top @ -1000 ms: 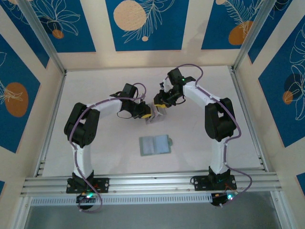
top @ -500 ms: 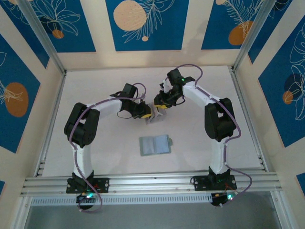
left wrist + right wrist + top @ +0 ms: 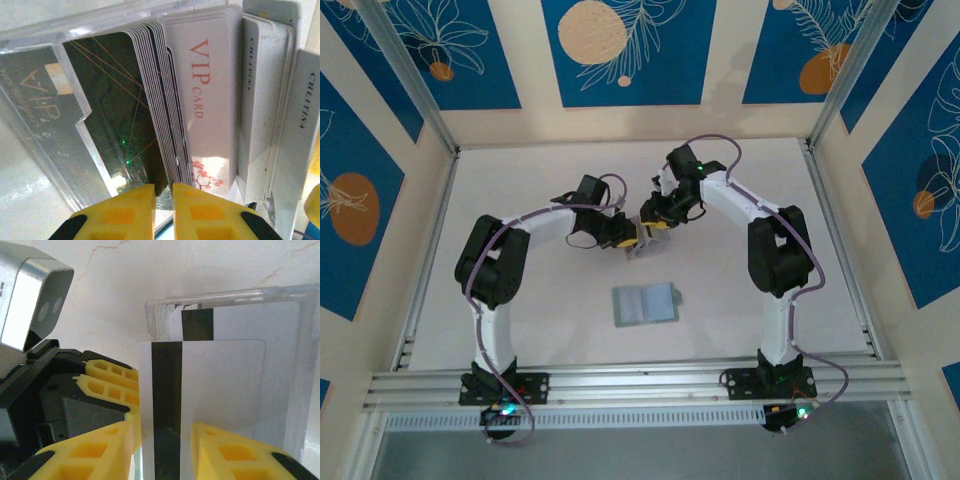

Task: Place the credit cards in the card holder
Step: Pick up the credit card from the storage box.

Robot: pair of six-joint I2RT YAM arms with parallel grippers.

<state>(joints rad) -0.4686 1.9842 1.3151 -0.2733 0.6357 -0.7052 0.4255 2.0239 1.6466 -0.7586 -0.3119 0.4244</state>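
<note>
Early stage. My right fingers (image 3: 225, 455) are parted over one striped card (image 3: 210, 390) at the clear box (image 3: 280, 295). My left fingers (image 3: 120, 210), narrow, apparently clamp that box. The card holder (image 3: 645, 303) lies open on the tabletop (image 3: 550, 340), seemingly unfilled.

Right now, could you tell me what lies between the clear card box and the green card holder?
Just bare white table; the top view shows the clear card box and the open card holder apart.
</note>
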